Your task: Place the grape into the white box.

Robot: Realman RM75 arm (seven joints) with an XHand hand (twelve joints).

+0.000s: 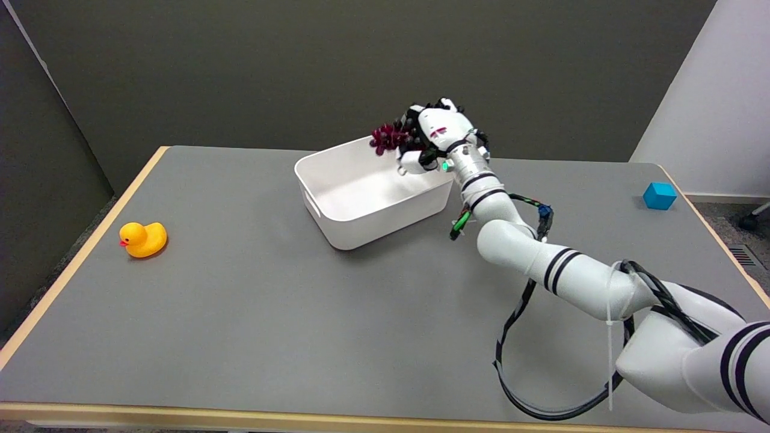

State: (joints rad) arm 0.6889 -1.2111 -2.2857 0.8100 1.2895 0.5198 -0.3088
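Observation:
A bunch of dark red grapes (386, 138) hangs in the air over the far right part of the white box (337, 231). My right hand (434, 135) grips the bunch from the right, fingers curled around it, so only its left end shows. The hand is raised above the box's far right rim. The box is an open rectangular tub near the table's middle, set at an angle, and its inside looks bare.
A yellow rubber duck (143, 239) sits near the table's left edge. A blue cube (659, 195) lies near the far right corner. The grey table (271, 325) has a light wooden rim. My right arm and its black cables cross the lower right.

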